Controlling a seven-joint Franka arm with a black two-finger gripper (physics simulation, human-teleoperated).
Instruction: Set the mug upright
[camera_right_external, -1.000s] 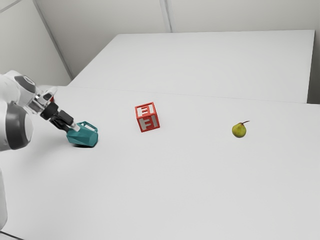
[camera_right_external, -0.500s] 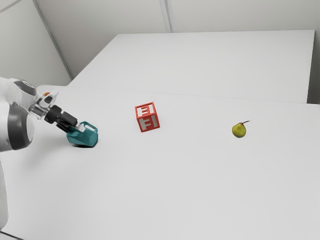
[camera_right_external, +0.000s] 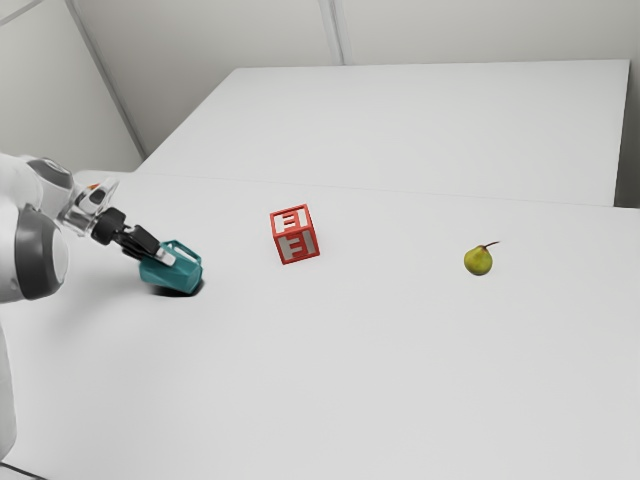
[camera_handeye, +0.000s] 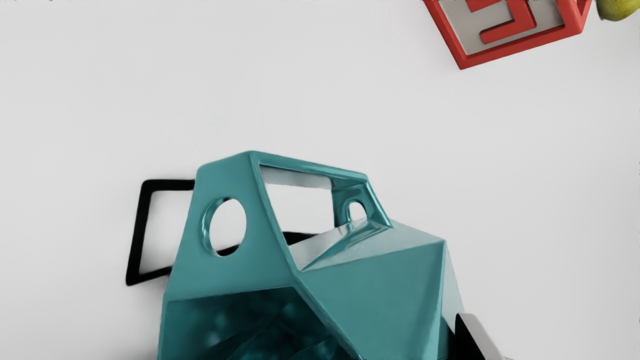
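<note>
Tipped mug at the gripper, exterior view's left.
Cannot tell whether gripper is released, clenched or grasping the mug. Mug tilted over, mouth toward the arm, handle uppermost; contact with table unclear. Next out, red-and-white letter block, apart from mug toward exterior view's right: nearest obstacle that way, with a gap of tabletop between. Farther along, green pear, stem up, a broader gap past the block. Behind them, a seam across the white surface; beyond, its far edge and pale wall.
</note>
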